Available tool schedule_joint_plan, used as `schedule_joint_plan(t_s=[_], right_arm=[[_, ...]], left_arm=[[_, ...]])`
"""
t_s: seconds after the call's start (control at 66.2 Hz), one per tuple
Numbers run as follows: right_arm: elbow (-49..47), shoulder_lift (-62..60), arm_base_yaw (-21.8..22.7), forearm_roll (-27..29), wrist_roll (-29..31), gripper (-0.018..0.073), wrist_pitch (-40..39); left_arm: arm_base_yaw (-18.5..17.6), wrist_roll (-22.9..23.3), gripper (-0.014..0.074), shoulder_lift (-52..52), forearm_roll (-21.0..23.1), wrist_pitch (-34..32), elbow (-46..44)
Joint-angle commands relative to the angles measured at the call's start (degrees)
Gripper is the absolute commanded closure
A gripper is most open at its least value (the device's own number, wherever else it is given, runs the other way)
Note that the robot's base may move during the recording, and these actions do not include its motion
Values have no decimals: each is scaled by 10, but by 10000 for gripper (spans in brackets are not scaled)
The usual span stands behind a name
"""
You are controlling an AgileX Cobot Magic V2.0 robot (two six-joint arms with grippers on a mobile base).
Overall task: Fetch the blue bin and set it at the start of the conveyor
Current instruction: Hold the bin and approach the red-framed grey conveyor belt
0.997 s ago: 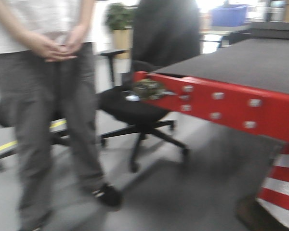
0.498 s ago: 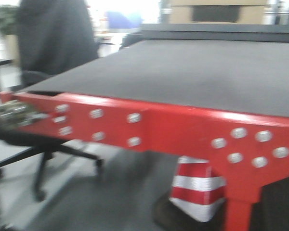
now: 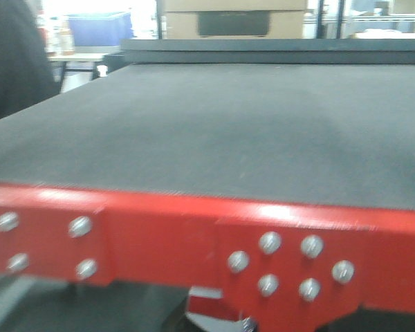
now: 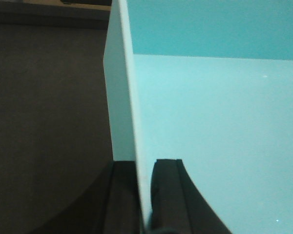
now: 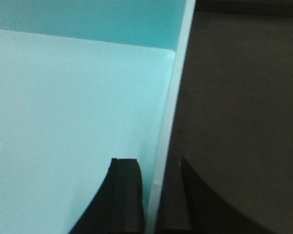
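Conveyor [image 3: 214, 131] — wide, flat belt, dark grey and finely textured. It ends in a glossy red metal edge [image 3: 159, 235] with round silver bolts [image 3: 270, 243]. Bin [image 4: 210, 122] — smooth aqua plastic, thin-walled, dark surface alongside. Left gripper [image 4: 144, 195] clamps its left wall and right gripper [image 5: 154, 195] its right wall, with a black finger on each side.

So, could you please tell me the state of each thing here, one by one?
left gripper: shut on one side wall of the bin, one finger inside and one outside.
right gripper: shut on the opposite side wall.
bin: upright, nothing visible inside.
belt: nothing lies on the part that shows in the front view; moving or not, cannot tell.
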State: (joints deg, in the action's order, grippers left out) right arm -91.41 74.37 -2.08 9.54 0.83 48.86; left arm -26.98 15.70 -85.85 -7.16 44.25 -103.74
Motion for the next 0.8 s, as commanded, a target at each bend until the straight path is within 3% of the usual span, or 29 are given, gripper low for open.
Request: schedule_joint_plan(t_s=[0.0,0.785], right_arm=[[-5,-7,1,-2,12,711,-14],[-5,-7,1,-2,12,711,-14]], left_arm=[[-2,-5,708,9,5,-37,-6],[-2,-5,708,9,4,-38,-6]])
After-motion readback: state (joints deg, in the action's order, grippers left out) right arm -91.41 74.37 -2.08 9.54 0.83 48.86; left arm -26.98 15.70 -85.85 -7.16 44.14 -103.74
